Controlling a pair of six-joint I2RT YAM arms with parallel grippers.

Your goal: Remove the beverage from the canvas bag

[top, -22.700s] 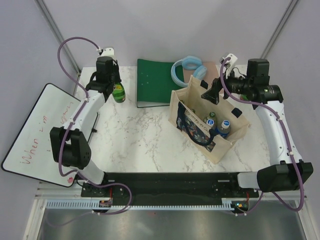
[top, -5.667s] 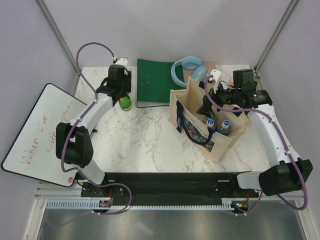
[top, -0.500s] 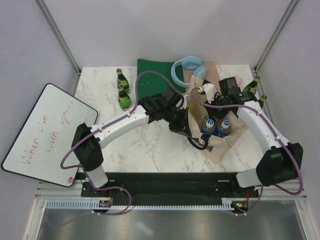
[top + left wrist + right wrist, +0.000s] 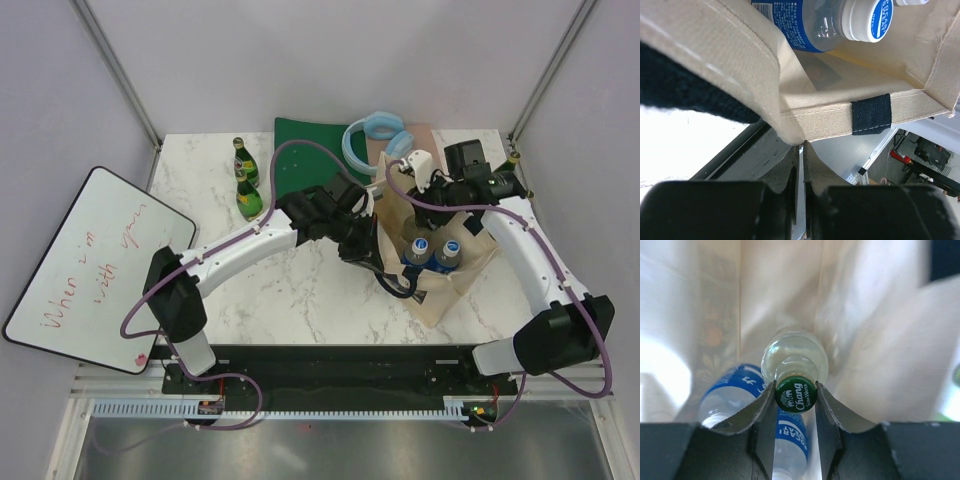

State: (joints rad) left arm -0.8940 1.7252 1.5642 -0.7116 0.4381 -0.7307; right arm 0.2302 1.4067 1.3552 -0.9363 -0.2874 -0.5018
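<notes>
Right fingers (image 4: pixel 762 410) tight on bottle (image 4: pixel 795 360), left fingers (image 4: pixel 816 166) on canvas bag (image 4: pixel 815 112)

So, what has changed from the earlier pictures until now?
The left gripper let go of its bottle; two green glass bottles now stand at the table's far left. It then crossed to the beige canvas bag and pinches its rim. The right gripper closed on a green-capped clear bottle inside the bag. The two blue-labelled bottles, whiteboard and green folder stayed.
</notes>
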